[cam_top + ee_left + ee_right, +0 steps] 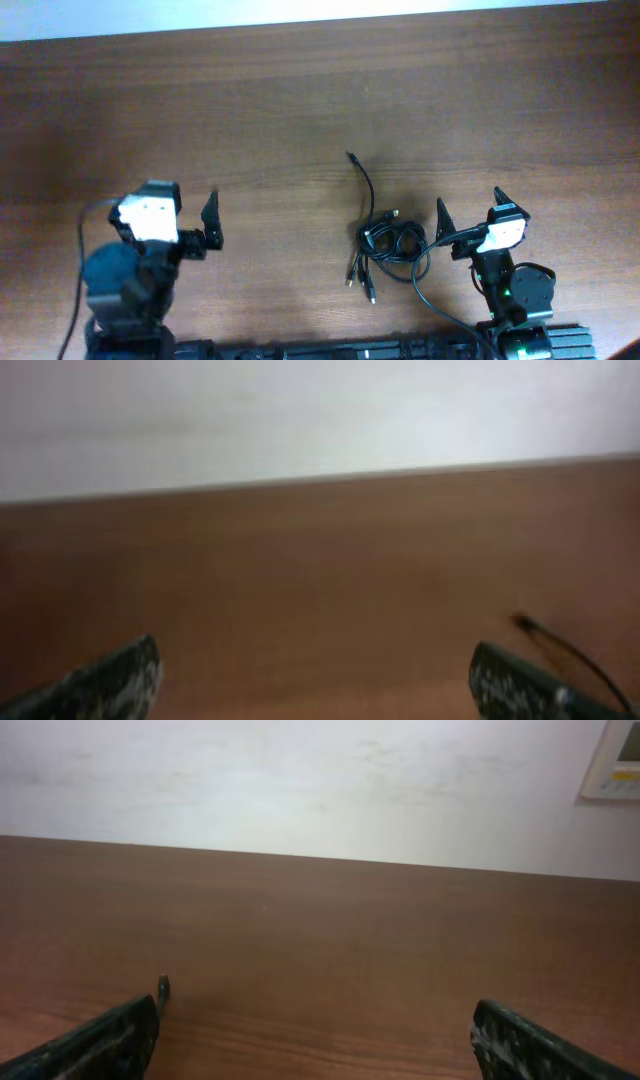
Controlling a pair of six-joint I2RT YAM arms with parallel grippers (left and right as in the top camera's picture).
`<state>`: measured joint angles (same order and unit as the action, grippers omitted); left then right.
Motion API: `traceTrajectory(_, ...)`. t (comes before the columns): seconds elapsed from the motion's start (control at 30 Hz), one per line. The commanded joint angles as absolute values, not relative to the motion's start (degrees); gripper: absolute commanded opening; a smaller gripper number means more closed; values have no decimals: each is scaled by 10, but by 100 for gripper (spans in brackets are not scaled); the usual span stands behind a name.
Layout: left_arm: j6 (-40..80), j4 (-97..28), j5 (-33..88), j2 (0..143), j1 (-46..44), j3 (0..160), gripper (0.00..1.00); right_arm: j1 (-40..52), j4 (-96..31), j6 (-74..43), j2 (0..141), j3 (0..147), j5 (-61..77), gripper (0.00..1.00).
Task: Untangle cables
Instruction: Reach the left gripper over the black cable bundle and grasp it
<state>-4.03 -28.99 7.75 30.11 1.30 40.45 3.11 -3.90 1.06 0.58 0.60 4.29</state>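
Both grippers stand wide open and hold nothing. The right gripper [471, 208] sits just beside the tangle of cables [392, 240], on the side of the right arm, with its nearer finger [443, 218] close to the outer loop. I cannot tell from above whether finger and loop touch. The left gripper [185, 200] is well apart from the tangle, on the opposite side, with bare wooden table [300, 100] between them.

The tangle itself is a small knot of thin black loops lying flat on the wood. One loose strand [362, 180] curves out of the tangle toward the far edge of the table and ends in a small dark tip. On the tangle's near side, toward the arm bases, a few plug ends [358, 282] poke out close together. Another thin dark line trails from the tangle toward the base of the right arm; whether it belongs to the cables I cannot say.

From the left wrist, the left gripper [315, 660] shows only its two finger ends low in the corners, and a piece of black cord [560, 645] lies just beyond the right-hand finger. From the right wrist, the right gripper [315, 1020] looks the same, with a dark cord tip [162, 985] beside its left-hand finger [110, 1040].
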Motion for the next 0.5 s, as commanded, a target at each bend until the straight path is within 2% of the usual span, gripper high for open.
traceTrajectory(0.0, -74, -345, 163, 404, 12, 519, 99, 35, -43, 6, 2, 3, 38, 99)
traceTrajectory(0.17, -74, -440, 206, 575, -11, 656, 99, 35, -43, 6, 2, 3, 38, 99)
traceTrajectory(0.47, -87, -460, 193, 799, -197, 695, 99, 35, -43, 6, 2, 3, 38, 99)
